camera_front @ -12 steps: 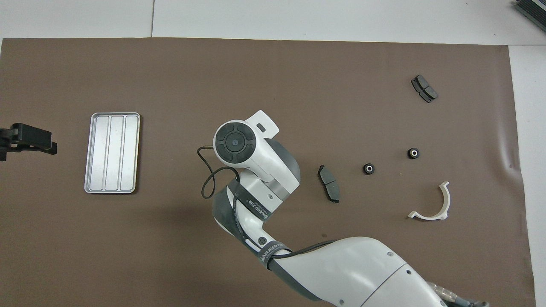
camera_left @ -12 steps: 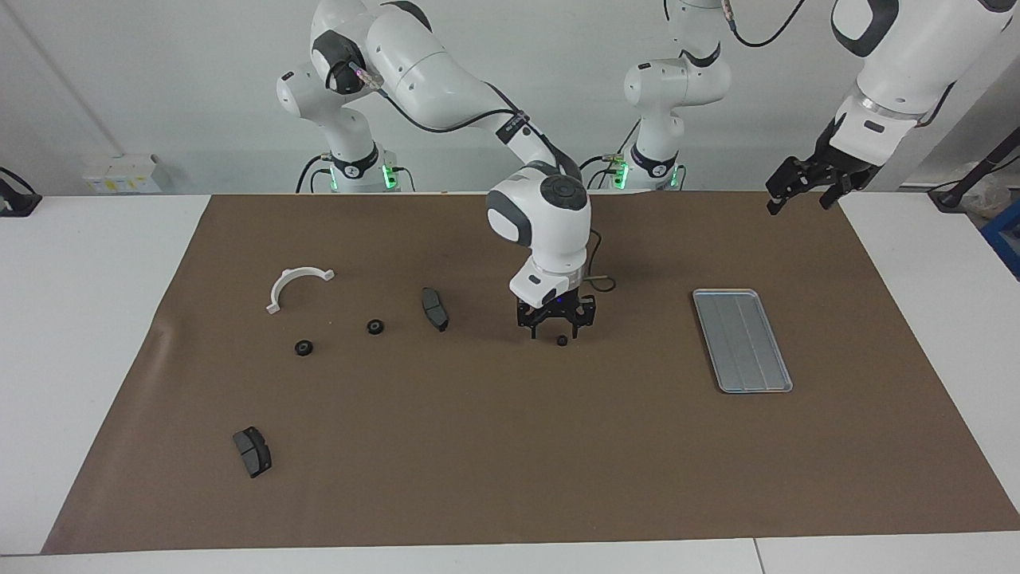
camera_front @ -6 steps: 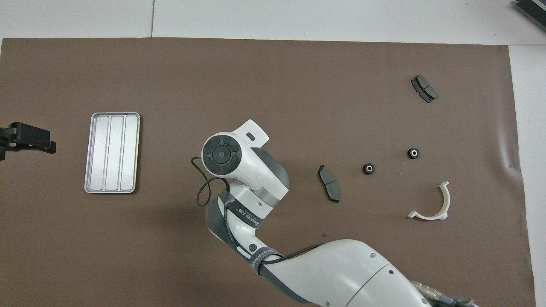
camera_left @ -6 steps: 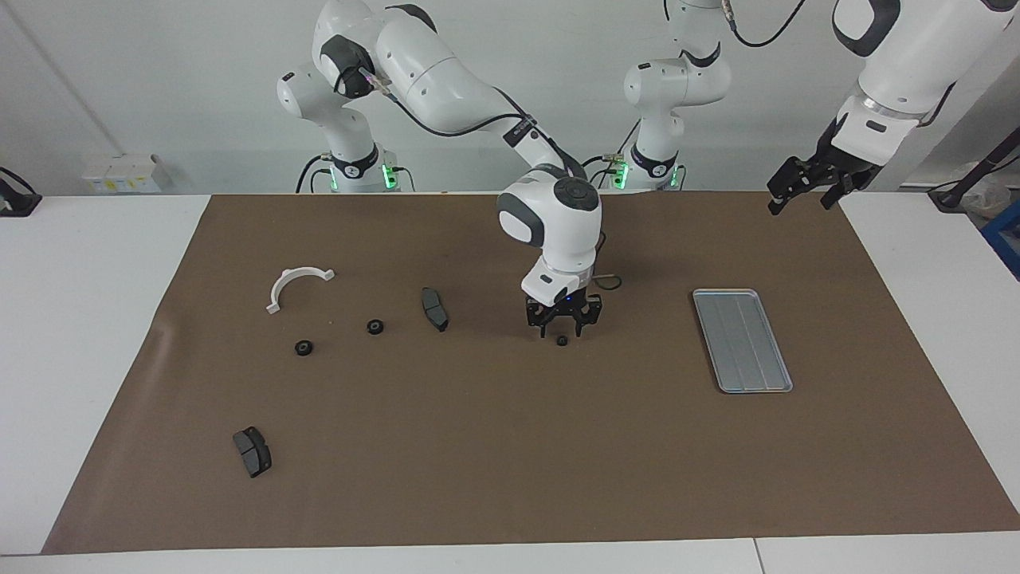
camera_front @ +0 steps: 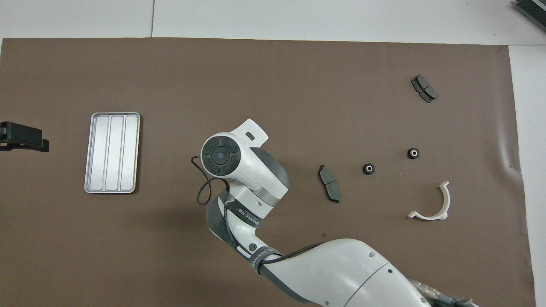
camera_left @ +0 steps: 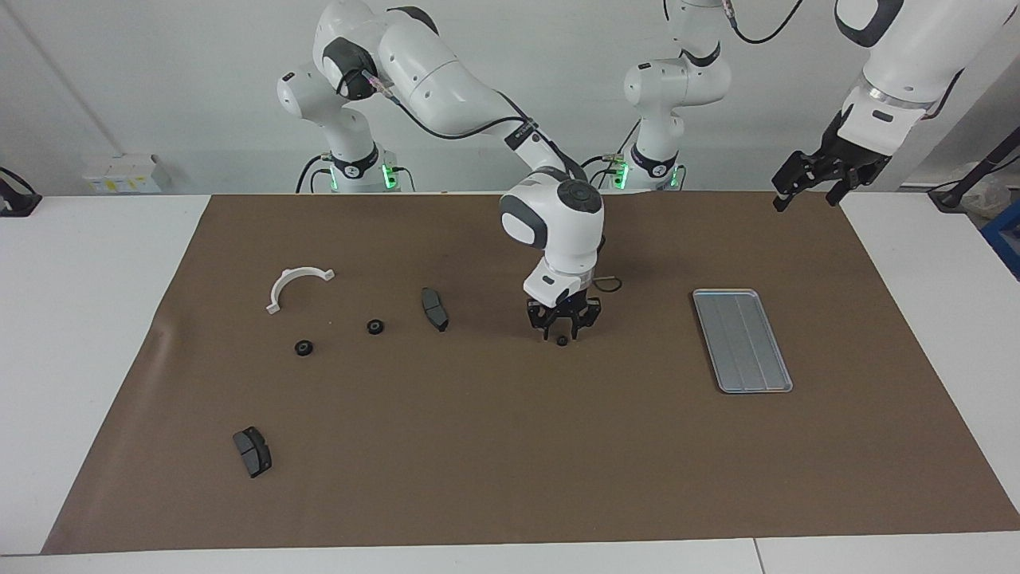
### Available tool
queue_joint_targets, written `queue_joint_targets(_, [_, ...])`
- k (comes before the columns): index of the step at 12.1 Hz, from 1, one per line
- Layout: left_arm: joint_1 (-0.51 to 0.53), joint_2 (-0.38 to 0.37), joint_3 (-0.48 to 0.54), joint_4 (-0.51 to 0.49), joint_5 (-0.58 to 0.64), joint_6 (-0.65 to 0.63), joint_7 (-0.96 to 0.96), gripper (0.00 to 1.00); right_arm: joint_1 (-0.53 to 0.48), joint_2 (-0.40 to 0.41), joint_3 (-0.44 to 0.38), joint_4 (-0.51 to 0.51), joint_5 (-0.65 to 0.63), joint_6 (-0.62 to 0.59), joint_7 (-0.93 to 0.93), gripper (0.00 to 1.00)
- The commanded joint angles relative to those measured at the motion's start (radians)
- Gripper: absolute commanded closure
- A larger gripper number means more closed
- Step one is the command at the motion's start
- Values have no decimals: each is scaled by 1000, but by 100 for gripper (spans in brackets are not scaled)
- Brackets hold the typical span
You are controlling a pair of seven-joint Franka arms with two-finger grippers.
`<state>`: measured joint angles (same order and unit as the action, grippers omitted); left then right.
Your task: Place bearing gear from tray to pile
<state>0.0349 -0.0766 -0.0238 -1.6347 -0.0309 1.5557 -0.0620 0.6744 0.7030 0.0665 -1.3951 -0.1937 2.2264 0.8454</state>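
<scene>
A small black bearing gear (camera_left: 562, 340) lies on the brown mat between the pile and the tray. My right gripper (camera_left: 562, 333) stands low over it, open, a fingertip on either side of it and close in. In the overhead view the right wrist (camera_front: 219, 155) hides both. The grey ridged tray (camera_left: 741, 339) (camera_front: 111, 152) holds nothing. The pile has a white half-ring bracket (camera_left: 296, 285) (camera_front: 433, 204), two dark brake pads (camera_left: 434, 308) (camera_left: 253, 451) and two more bearing gears (camera_left: 375, 326) (camera_left: 303, 347). My left gripper (camera_left: 805, 199) (camera_front: 25, 140) waits open, raised over the mat's corner at the left arm's end.
A thin black cable (camera_front: 204, 187) loops off the right wrist just above the mat. White table (camera_left: 96, 319) borders the brown mat (camera_left: 510, 462) at both ends. The right arm (camera_front: 341, 273) spans the mat's near part.
The right gripper shifted a little toward the tray, came down around the bearing gear, and its fingers drew closer together. The left gripper rose slightly.
</scene>
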Motion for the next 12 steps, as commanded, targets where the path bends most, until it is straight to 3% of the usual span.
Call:
queue_joint_targets(1, [6,-6,-2,9,13,9,-9,0,-3,16,4,-5,-19,62,35,46])
queue_joint_targets(6, [8,-6,-2,4,14,14,-9,0,1,15,4,-15,-21,62,46,48])
queue_joint_targets(8, [16,-2,-2,7,12,6,-7,0,1,13,4,-19,-20,61,47,58])
queue_joint_targets(12, [19,8,-2,4,14,17,-5,0,4,10,4,-19,-19,42,58,64])
